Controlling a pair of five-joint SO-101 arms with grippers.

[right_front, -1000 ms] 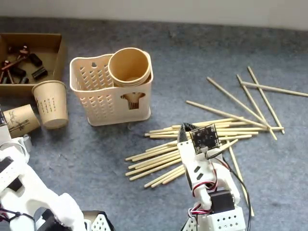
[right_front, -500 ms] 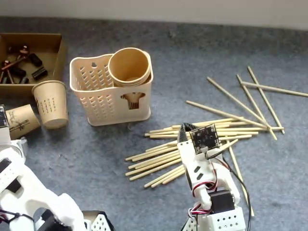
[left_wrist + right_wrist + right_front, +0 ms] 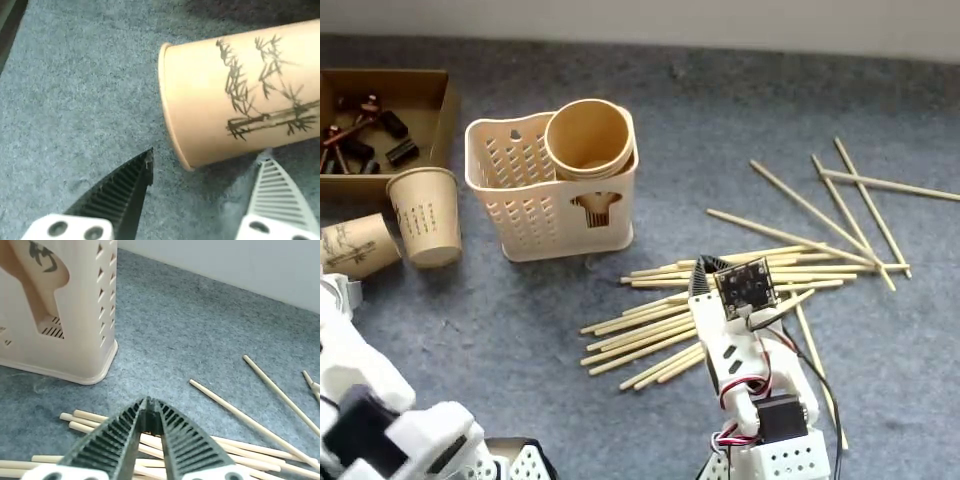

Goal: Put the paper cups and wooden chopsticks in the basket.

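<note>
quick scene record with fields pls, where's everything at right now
basket: standing on the carpet, a stack of paper cups inside
cups outside: lying cup beside the basket, lying cup next to it
chopsticks: scattered on the carpet, none seen in the basket
left gripper: open, at the lying cup
right gripper: shut, over the chopsticks
cardboard box: behind the cups, small dark parts inside

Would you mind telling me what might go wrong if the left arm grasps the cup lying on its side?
The lying cup is round paper, so it may roll away from the open left gripper or crumple when pinched. The basket already holds a stack of upright cups, so a tilted drop could catch on it.
</note>
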